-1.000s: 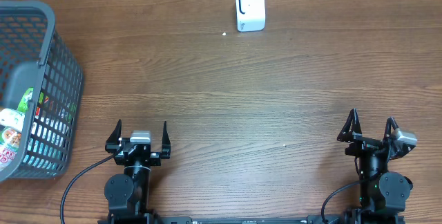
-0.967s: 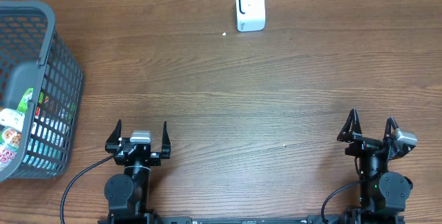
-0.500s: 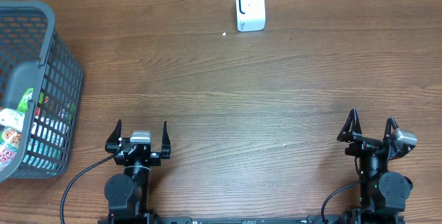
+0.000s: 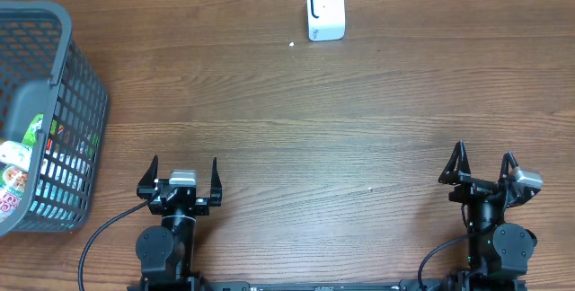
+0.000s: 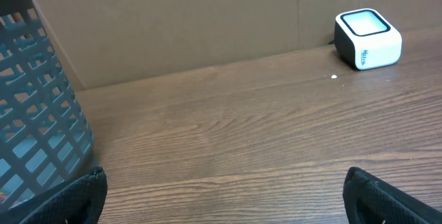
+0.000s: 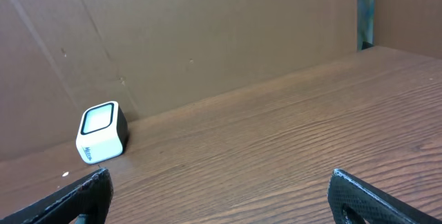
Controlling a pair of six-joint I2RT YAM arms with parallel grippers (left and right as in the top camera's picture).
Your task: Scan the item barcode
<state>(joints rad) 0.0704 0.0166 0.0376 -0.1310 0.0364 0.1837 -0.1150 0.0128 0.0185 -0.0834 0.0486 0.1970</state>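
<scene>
Looks like the very first step: fetching an item (image 4: 16,172) out of the grey mesh basket (image 4: 76,84) at the far left of the table (image 4: 314,120). Best done with the left gripper (image 4: 184,163), being the nearer one. Parked at the near edge right now, jaws spread wide, holding nothing. Same for the right gripper (image 4: 484,154) on the other side: spread wide, empty, well apart from everything.

Go in from above, over the basket rim, not through the side. Pinch one packet by an edge rather than the flat middle, so as not to cover the barcode with a finger. Lift clear of the wall before swinging across. Then carry over to the white scanner (image 4: 325,9) at the far edge, up against the cardboard, and turn the code toward its dark-framed window.

As for the item: tucked low in the basket, only partly seen through the mesh. Glossy-looking packaging, white with green and red print, probably soft and crinkly. No telling from here where the barcode sits, or how many packets.
</scene>
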